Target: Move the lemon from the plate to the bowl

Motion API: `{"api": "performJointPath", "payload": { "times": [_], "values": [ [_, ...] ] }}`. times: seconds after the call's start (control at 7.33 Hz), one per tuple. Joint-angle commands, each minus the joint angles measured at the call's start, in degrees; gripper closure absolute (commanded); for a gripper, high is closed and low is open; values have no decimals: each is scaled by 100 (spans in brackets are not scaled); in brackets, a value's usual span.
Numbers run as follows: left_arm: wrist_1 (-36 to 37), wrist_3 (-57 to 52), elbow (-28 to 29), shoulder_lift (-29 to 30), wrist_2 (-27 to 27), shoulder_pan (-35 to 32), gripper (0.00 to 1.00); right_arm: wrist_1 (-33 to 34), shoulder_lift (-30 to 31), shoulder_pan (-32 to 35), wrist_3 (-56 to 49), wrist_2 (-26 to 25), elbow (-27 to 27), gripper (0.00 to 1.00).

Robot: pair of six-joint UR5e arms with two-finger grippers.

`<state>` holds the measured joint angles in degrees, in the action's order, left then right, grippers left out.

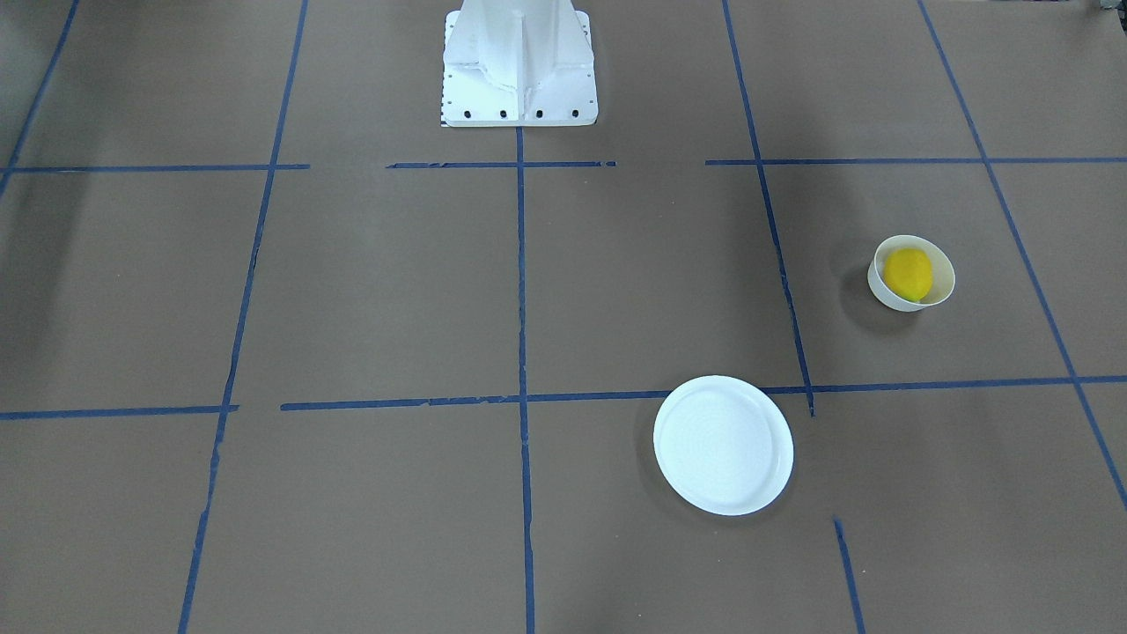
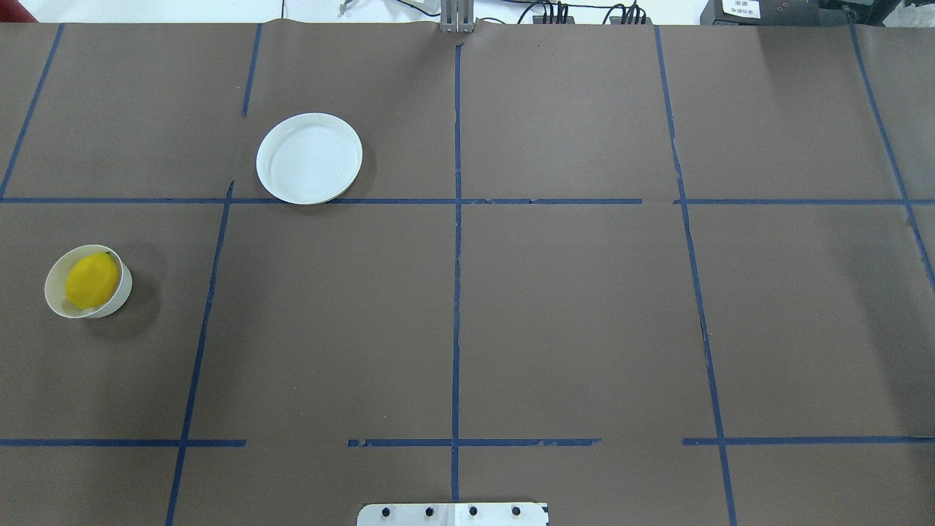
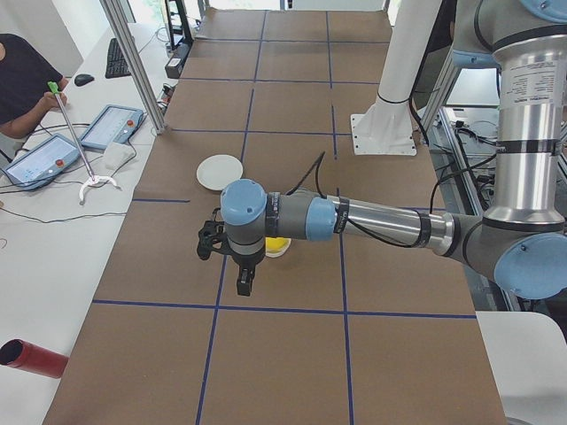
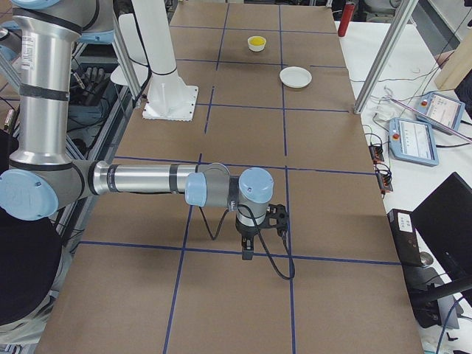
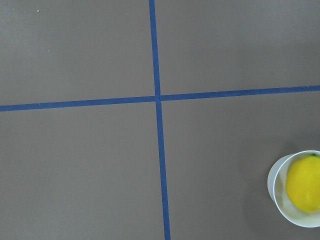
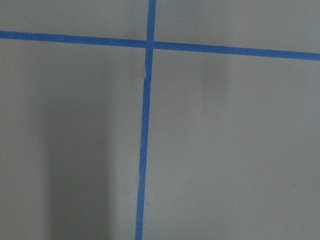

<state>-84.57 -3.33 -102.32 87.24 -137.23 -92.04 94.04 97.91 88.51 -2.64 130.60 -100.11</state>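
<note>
Oval yellow lemon (image 1: 908,273) sits in deep round white bowl (image 1: 889,298); flat round white plate (image 1: 724,445) lies well apart from it. Whether left gripper (image 3: 243,283) and right gripper (image 4: 247,253) are apart or together: cannot tell.

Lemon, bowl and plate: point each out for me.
lemon (image 2: 92,280), overhead exterior view, its yellow middle.
bowl (image 2: 55,288), overhead exterior view, bare inner wall left of the lemon.
plate (image 2: 310,158), overhead exterior view, its bare centre.

I count on counter (image 2: 555,314): one lemon (image 1: 908,273), one bowl (image 1: 880,295), one plate (image 1: 723,445). Robot arms: two, left arm (image 3: 381,221) and right arm (image 4: 140,179). White pedestal (image 1: 519,66): one. Side desk, from exterior left view: two tablets, near tablet (image 3: 40,159) and far tablet (image 3: 111,126); one keyboard (image 3: 115,57); one mouse (image 3: 84,80).
</note>
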Motion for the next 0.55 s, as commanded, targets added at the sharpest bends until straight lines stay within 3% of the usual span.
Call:
{"api": "performJointPath", "payload": {
  "times": [0.0, 0.41],
  "values": [
    [2, -9, -7, 74, 3, 2, 0, 0, 0, 0, 0, 0, 0, 0],
    [11, -1, -42, 127, 21, 19, 0, 0, 0, 0, 0, 0, 0, 0]
  ]
}}
